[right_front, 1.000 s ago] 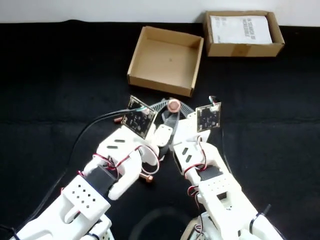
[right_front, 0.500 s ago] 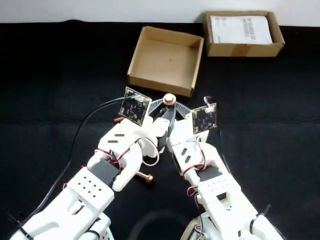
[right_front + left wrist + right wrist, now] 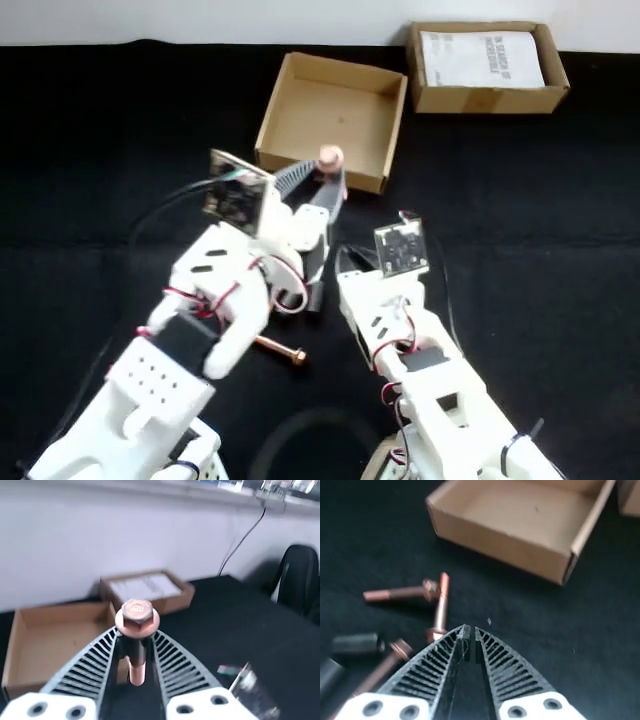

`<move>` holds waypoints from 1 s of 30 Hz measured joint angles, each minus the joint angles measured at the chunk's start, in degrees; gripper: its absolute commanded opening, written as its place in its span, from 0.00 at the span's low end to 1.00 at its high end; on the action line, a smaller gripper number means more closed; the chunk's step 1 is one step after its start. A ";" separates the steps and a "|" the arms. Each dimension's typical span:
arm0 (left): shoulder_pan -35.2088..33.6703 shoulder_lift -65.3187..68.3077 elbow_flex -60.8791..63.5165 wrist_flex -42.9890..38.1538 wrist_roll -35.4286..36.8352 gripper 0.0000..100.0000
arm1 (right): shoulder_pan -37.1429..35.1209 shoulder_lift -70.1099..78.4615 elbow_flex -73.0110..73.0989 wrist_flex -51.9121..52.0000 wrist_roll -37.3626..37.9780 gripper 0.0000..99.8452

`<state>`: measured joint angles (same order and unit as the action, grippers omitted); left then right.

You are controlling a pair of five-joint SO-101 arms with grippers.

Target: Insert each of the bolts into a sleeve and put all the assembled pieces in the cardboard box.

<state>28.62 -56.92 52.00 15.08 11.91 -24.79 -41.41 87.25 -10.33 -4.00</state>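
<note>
**A:** Which step is this?

**B:** The arms moving apart, I'd judge. The left gripper point(image 3: 136, 636) is clenched on a bolt point(image 3: 137, 615), head up. It sits right at the 6 o'clock wall of the cardboard box point(image 3: 335, 115).

**A:** Is the piece assembled?

**B:** It has a copper hex head with a flange, a dark stretch under it between the fingers, and a bare copper tip below. The dark stretch may be a sleeve; I cannot tell.

**A:** What does the next move call for?

**B:** Keeping hold of it while the left arm draws clear of the right. No release yet, so the left gripper stays shut.

**A:** And the other arm?

**B:** The right gripper point(image 3: 468, 632) is pressed closed on nothing, above the counter point(image 3: 520, 250). Near it lie 3 loose bolts point(image 3: 402, 594) and 2 dark sleeves point(image 3: 355, 642), so more pairs are left to do.
</note>
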 measured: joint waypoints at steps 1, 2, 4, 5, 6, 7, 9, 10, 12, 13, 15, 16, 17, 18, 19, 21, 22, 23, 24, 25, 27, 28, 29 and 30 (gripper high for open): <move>0.09 -1.23 -2.29 2.46 0.00 0.01 | 0.18 0.00 0.44 0.26 0.00 0.01; 0.09 -2.55 -4.40 5.19 0.00 0.01 | 0.44 0.00 0.53 0.97 0.00 0.01; 0.18 -5.19 -7.21 10.55 0.00 0.01 | 0.62 -0.18 0.53 3.87 0.00 0.01; 0.18 -6.68 -7.82 13.27 -0.26 0.01 | 0.62 -0.53 0.53 5.98 0.00 0.01; 0.09 -8.09 -8.00 16.00 -0.88 0.01 | 0.62 -0.53 0.53 8.18 0.00 0.01; -0.53 -9.58 -7.91 18.64 -1.67 0.01 | 0.53 -0.53 0.35 10.37 0.00 0.01; -1.93 -12.84 -6.07 22.86 -2.20 0.01 | 0.53 -0.53 -1.93 15.03 0.00 0.01; -3.08 -14.59 -4.31 24.00 -2.20 0.01 | 0.53 -0.53 -3.96 17.76 -0.26 0.01; -5.63 -18.55 0.88 25.23 -2.37 0.01 | 0.53 -1.23 -9.14 24.44 -2.64 0.01; -6.95 -20.57 4.04 25.41 -2.46 0.01 | 0.53 -1.93 -12.31 28.31 -4.04 0.02; -9.14 -25.23 10.73 25.49 -2.46 0.01 | -0.79 -3.08 -18.90 35.87 -6.24 0.06; -10.02 -27.60 13.98 25.49 -2.46 0.01 | -1.93 -3.43 -21.98 39.47 -6.77 0.10; -10.55 -30.07 17.23 25.49 -2.46 0.01 | -2.90 -3.69 -25.05 42.99 -7.12 0.13; -11.08 -32.53 20.40 25.49 -2.46 0.01 | -3.78 -3.78 -27.78 46.33 -7.38 0.16; -11.69 -34.99 23.30 25.49 -2.46 0.01 | -4.75 -3.78 -30.15 49.41 -7.47 0.18; -13.10 -39.47 28.75 25.67 -2.46 0.01 | -6.15 -3.78 -33.41 53.89 -7.47 0.19; -13.80 -41.41 31.38 25.76 -2.46 0.01 | -6.33 -3.78 -34.20 55.30 -7.47 0.18; -14.59 -42.99 33.76 25.76 -2.46 0.01 | -6.33 -3.78 -34.64 56.35 -7.47 0.18; -15.21 -44.13 36.13 25.76 -2.46 0.01 | -6.33 -3.78 -34.81 57.05 -7.65 0.18; -15.91 -44.75 38.07 25.76 -2.20 0.01 | -6.24 -3.34 -35.08 57.85 -7.74 0.18; -17.23 -44.92 40.44 25.76 0.26 0.01 | -5.01 -0.79 -35.87 59.87 -9.32 0.18; -17.93 -44.92 40.70 25.76 1.76 0.01 | -4.13 1.05 -36.75 60.75 -10.81 0.18; -18.46 -44.92 40.79 25.76 2.99 0.01 | -3.43 3.08 -38.15 62.33 -12.22 0.18; -18.73 -44.92 40.79 25.76 4.31 0.01 | -2.81 5.19 -40.00 64.09 -13.27 0.18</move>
<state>9.89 -101.85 92.79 40.84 16.22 -27.60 -36.22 47.25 53.76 -17.27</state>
